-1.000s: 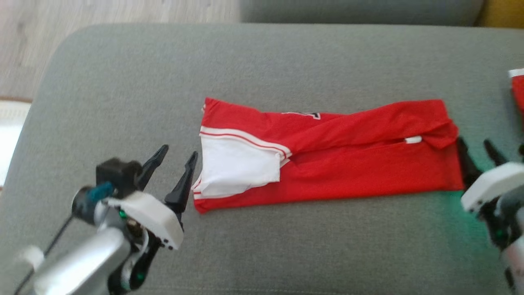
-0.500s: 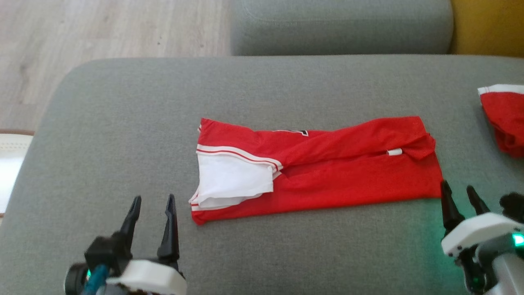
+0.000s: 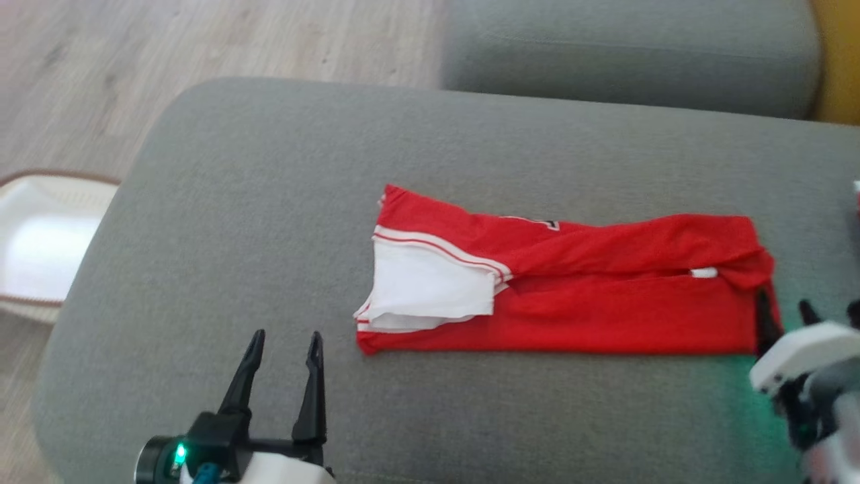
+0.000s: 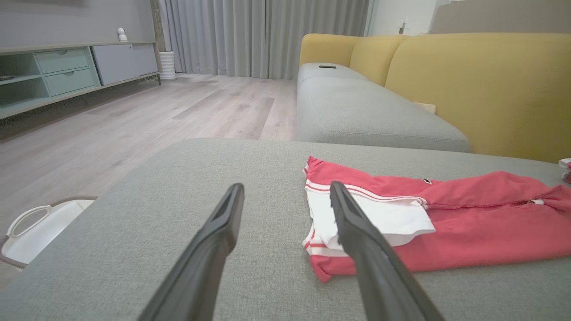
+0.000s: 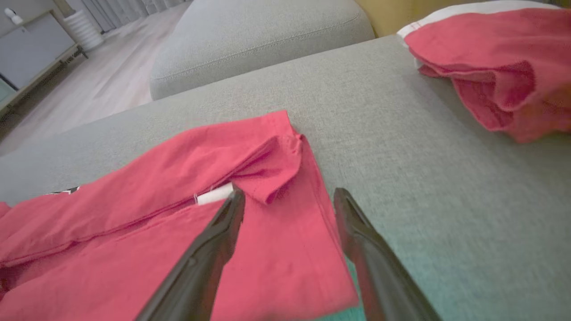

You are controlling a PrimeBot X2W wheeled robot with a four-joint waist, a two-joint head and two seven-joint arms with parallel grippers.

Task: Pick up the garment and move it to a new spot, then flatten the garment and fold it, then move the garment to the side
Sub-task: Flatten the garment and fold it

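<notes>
We think we were in the folding step. The garment (image 3: 571, 289) lay flat on the grey cushion (image 3: 269, 202), a little toward 3 o'clock from the middle in the head view. It was already folded into one long strip that ran from 9 o'clock to 3 o'clock. The 9 o'clock end showed a white part with red stripes. The 3 o'clock end was all red.

Our left gripper (image 3: 287, 334) was at 7 o'clock, near the white end but apart from it. Its fingers were wide apart and held nothing.

Our right gripper (image 3: 783, 302) was at 4 o'clock, right at the red end. Its fingers were wide apart too, and empty. In the right wrist view one finger was over the red cloth and the other was over bare cushion, so the edge ran between them. We could not tell if the tips touched the cloth.

A second red cloth (image 5: 486, 58) lay well apart, past the 3 o'clock end. A white basket (image 3: 20, 195) sat on the floor at 9 o'clock.

The strip looked too long to be done, so we think one more fold was needed. The right gripper would have to go down and pinch every layer at the red end. Then it would lift that end and carry it toward 9 o'clock, onto the white end. The left gripper could grab or press the white end so the strip did not slide. After that, the garment would need to go to the side.
</notes>
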